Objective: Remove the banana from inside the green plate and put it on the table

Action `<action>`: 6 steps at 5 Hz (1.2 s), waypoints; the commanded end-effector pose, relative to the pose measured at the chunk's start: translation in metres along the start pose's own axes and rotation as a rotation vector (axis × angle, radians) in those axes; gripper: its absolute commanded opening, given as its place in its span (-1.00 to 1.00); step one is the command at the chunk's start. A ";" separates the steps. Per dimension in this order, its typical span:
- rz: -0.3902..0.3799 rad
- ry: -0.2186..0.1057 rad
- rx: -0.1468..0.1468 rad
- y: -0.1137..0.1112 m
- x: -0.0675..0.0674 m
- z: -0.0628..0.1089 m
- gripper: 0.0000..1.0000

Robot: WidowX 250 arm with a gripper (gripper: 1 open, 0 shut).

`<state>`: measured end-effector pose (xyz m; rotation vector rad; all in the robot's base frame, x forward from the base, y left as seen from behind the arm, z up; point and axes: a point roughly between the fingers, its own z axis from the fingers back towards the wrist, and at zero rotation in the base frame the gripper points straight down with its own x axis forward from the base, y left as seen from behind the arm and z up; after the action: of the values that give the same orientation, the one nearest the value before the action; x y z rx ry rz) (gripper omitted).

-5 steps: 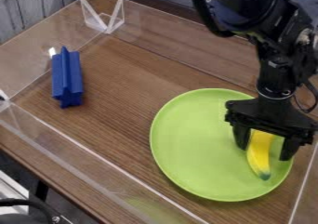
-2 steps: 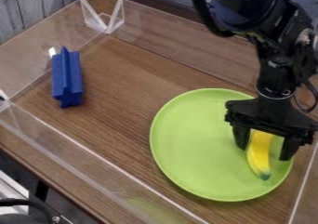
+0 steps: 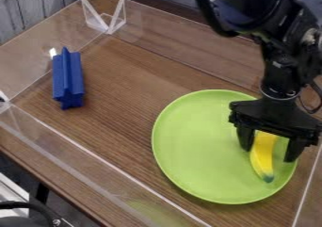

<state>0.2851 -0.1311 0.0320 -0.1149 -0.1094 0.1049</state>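
Note:
The yellow banana (image 3: pixel 265 160) lies on the right side of the lime-green plate (image 3: pixel 195 146), its dark lower tip pointing to the plate's near rim. My black gripper (image 3: pixel 269 142) hangs straight down over the banana's upper half. Its jaws are open, one finger on each side of the fruit, and I cannot tell if the tips touch it. The banana's upper end is hidden behind the gripper. The plate rests on the dark wood-grain table (image 3: pixel 138 71) at the right front.
A blue ridged block (image 3: pixel 67 77) lies on the table at the left. Low clear acrylic walls (image 3: pixel 101 16) border the table at the back, left and front. The black arm (image 3: pixel 258 24) comes down from the upper right.

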 end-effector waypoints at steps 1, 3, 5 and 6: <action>-0.017 -0.071 -0.038 -0.011 0.012 0.021 1.00; -0.027 -0.061 -0.027 -0.008 0.013 0.021 -1.00; -0.055 -0.045 -0.004 -0.006 0.016 0.037 -1.00; -0.068 -0.037 0.010 -0.005 0.017 0.046 -1.00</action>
<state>0.2861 -0.1269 0.0532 -0.0671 -0.0680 0.0375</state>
